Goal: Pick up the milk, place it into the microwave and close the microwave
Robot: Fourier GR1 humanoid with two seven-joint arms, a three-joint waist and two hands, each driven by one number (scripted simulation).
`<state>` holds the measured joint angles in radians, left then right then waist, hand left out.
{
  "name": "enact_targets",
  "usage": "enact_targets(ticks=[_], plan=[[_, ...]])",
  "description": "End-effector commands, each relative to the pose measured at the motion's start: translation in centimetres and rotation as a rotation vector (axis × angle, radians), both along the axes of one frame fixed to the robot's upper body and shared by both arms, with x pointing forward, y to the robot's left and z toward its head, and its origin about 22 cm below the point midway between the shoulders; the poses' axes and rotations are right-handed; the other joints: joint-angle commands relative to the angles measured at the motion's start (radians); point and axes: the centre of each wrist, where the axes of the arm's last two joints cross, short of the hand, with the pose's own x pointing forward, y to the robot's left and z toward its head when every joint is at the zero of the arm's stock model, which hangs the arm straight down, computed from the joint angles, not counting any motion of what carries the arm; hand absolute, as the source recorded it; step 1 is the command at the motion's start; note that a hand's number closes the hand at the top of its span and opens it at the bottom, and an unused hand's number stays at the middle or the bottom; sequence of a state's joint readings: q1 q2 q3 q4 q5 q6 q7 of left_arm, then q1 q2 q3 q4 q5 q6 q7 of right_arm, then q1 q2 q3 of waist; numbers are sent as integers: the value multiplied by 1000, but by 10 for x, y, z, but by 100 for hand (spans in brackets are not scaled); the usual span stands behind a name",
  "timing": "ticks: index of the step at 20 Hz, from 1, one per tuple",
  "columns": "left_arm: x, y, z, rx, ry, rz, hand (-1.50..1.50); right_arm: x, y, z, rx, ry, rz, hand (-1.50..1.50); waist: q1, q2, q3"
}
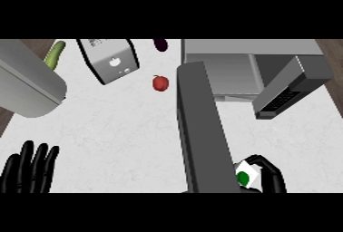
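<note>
The milk carton (247, 176), white with a green mark, is held at about five o'clock in the head view, with the right hand (270, 174) curled around it, thumb and fingers pinching its sides. Directly at its nine o'clock stands the open microwave door (201, 131), seen edge-on as a long dark slab. The microwave (231, 61) itself lies toward twelve o'clock, its cavity open. The carton is best lifted clear of the counter (120, 131), kept upright, and carried toward twelve o'clock along the door's right face without brushing it. The left hand (28, 168) is rested at seven o'clock, fingers spread and upright.
</note>
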<state>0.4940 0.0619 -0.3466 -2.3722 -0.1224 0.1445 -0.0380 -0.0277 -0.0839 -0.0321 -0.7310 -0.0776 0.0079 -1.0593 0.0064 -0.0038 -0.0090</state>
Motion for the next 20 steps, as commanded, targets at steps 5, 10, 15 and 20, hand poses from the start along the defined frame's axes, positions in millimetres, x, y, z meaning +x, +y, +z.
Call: enact_targets(ticks=[5, 10, 15, 20], plan=[[5, 2, -9, -7, 12, 3, -150, 25, -38, 11, 55, -108, 254, 150, 10, 6, 11], [6, 6, -16, -5, 20, -6, -150, 52, -32, 34, 36, -97, 257, 150, 1, 3, 9], [-1, 20, -19, -32, 18, 23, -150, 76, -7, 48, 15, -129, 211, 150, 2, 3, 9], [-6, 21, -15, -12, 51, 39, -150, 96, 31, 85, -45, -163, 222, 150, -2, 1, 8]])
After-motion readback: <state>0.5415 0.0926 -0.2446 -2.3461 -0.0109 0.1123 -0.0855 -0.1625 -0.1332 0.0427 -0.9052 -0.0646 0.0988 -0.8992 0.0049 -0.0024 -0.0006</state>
